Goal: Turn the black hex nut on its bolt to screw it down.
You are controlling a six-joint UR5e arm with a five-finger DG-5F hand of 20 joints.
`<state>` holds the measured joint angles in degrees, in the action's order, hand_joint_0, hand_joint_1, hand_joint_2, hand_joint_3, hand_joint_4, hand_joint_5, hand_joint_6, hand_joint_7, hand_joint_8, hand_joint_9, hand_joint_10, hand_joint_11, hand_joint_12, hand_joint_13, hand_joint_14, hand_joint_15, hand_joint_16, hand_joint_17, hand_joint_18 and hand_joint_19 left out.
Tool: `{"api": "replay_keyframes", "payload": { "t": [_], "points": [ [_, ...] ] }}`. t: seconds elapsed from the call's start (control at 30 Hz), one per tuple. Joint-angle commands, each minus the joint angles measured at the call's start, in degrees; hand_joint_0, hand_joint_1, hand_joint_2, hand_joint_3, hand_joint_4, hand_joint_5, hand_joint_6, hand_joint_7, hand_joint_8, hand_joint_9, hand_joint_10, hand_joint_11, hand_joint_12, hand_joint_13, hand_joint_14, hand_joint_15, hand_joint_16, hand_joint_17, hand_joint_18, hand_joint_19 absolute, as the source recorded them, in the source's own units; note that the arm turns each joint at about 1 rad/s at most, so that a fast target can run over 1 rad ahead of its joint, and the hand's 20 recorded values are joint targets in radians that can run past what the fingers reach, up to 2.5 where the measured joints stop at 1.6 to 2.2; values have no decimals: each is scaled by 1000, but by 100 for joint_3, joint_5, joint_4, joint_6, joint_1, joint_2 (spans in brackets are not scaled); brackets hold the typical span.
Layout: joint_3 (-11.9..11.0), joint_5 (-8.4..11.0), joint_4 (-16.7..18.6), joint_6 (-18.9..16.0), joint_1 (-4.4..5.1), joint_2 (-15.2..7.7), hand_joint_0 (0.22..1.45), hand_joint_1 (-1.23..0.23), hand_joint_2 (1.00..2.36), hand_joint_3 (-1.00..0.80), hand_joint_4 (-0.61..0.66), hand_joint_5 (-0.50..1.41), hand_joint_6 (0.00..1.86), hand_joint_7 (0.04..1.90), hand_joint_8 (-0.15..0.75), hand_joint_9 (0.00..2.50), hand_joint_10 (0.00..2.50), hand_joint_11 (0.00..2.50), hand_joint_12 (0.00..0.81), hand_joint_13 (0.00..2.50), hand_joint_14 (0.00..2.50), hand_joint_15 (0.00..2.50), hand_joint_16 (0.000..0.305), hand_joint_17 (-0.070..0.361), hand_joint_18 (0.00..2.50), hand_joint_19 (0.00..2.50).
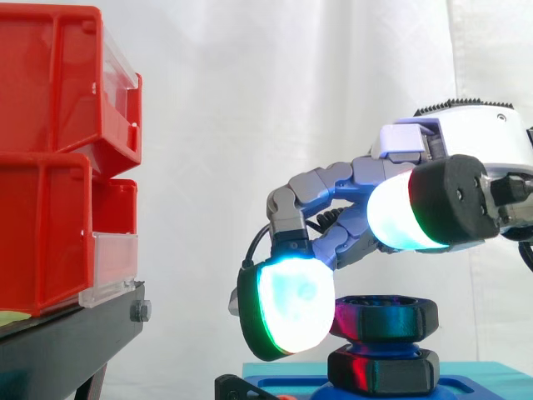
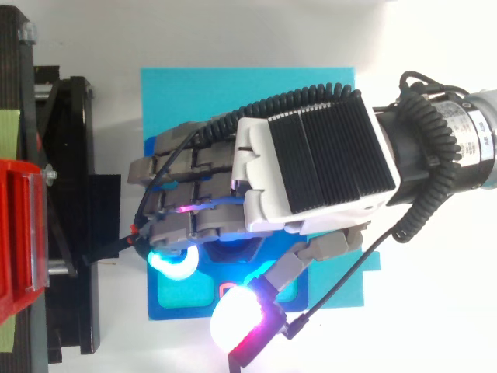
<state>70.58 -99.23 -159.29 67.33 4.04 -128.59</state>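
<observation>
The black hex nut [image 1: 385, 317] sits on its bolt above a second black hex part [image 1: 383, 371], which rests on a blue base [image 1: 316, 388]. My hand [image 2: 311, 159] reaches in from the right and arches over the nut, hiding it from above. One glowing white-green fingertip [image 1: 287, 307] hangs against the nut's left side, and it also appears at the blue base's left edge [image 2: 175, 264]. The thumb pad [image 1: 406, 213] floats above the nut's top without touching it. The hand is open, with nothing pinched.
Red bins [image 1: 58, 150] are stacked on a black stand [image 1: 75, 333] to the left. The blue base [image 2: 175, 299] lies on a teal mat [image 2: 233, 89]. A white curtain hangs behind.
</observation>
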Motion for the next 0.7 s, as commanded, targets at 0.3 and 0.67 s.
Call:
{"api": "replay_keyframes", "payload": {
  "t": [0.3, 0.67],
  "points": [
    [0, -88, -15, 430, -87, 1, 444, -241, 1000, -500, 176, -63, 566, 1346, 255, 586, 0, 27, 362, 405, 0, 0, 59, 132, 374, 254],
    [0, -193, -6, 676, -281, 1, 443, -222, 1000, -500, 196, -73, 626, 1274, 256, 589, 0, 30, 363, 410, 0, 0, 59, 133, 383, 261]
  ]
}}
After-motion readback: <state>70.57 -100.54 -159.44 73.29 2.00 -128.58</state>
